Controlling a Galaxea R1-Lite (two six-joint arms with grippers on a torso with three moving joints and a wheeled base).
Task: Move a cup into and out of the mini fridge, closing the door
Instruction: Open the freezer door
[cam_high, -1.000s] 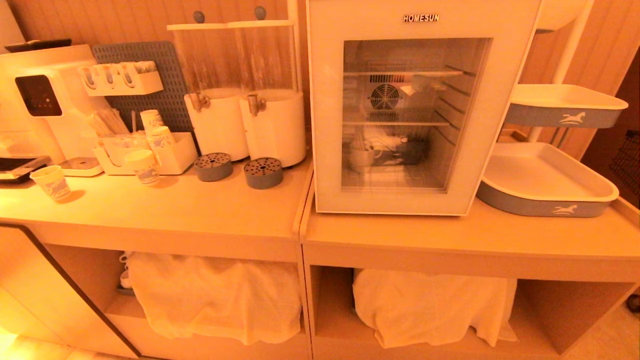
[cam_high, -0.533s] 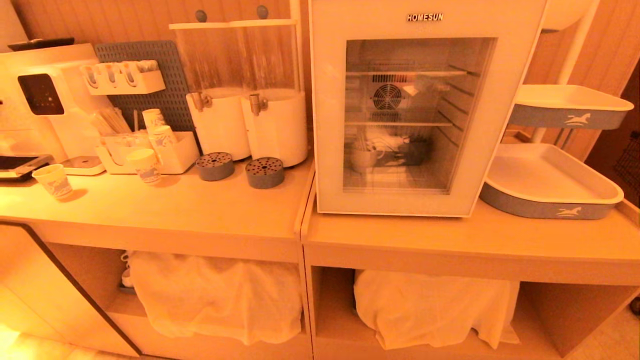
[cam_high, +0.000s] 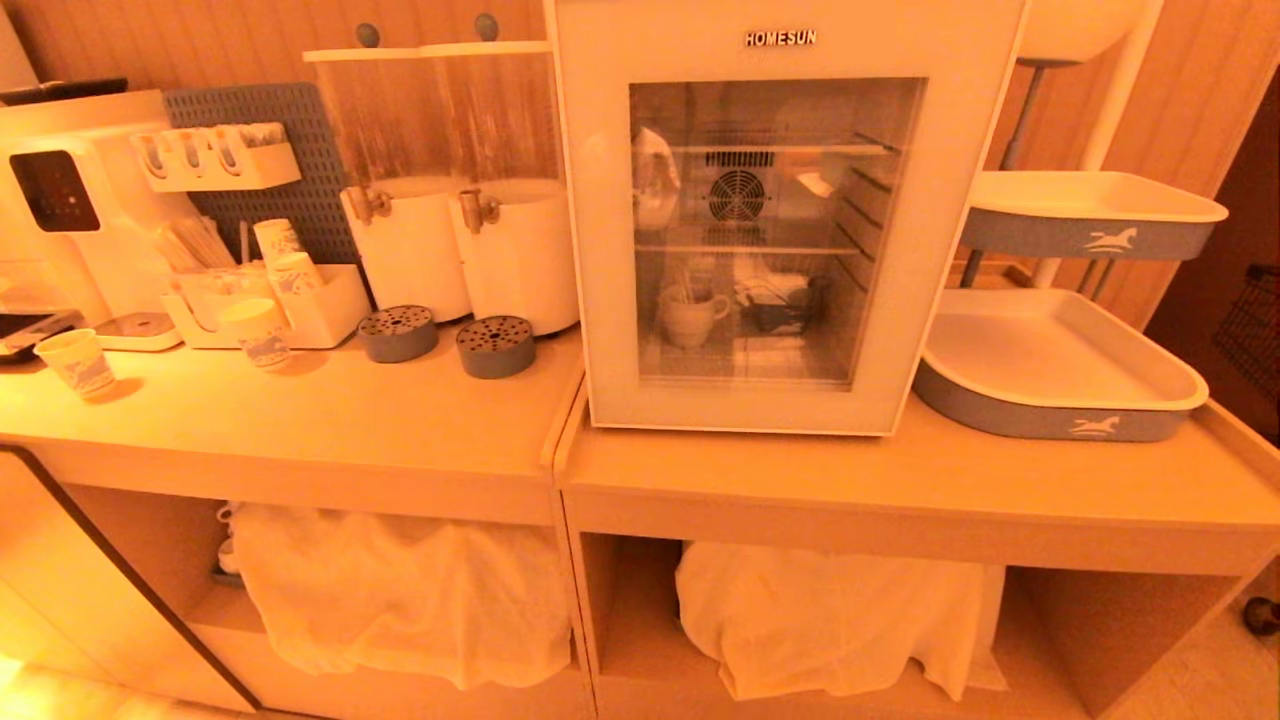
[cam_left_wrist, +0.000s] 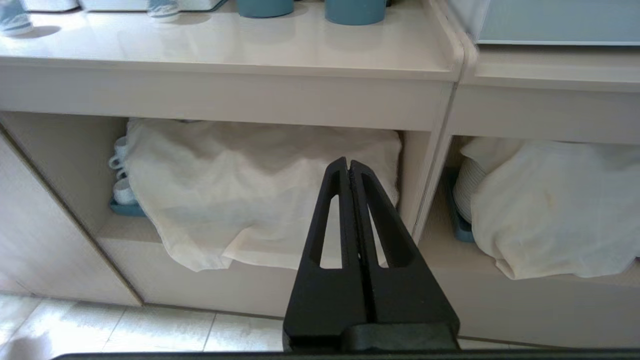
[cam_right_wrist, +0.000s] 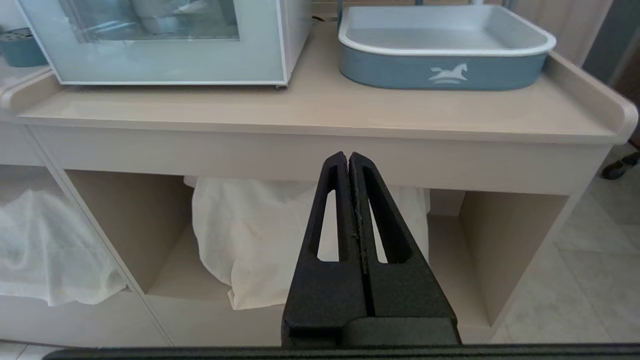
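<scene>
Above and ahead of both parked claws, left gripper (cam_left_wrist: 349, 165) and right gripper (cam_right_wrist: 348, 158) w/ jaws together, squat white ceramic cup (cam_high: 688, 316) sits behind closed glass door (cam_high: 765, 230) of white boxy mini fridge (cam_high: 590, 200), nearer right gripper.

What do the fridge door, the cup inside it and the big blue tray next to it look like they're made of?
The door: a clear glass or glass-like pane in a smooth white frame, probably plastic, since the shelves show through. The cup: likely glazed ceramic, thick-walled with a looped handle, though the pane dulls it. The tray: looks like moulded matte plastic, with rounded corners and a white horse mark.
</scene>
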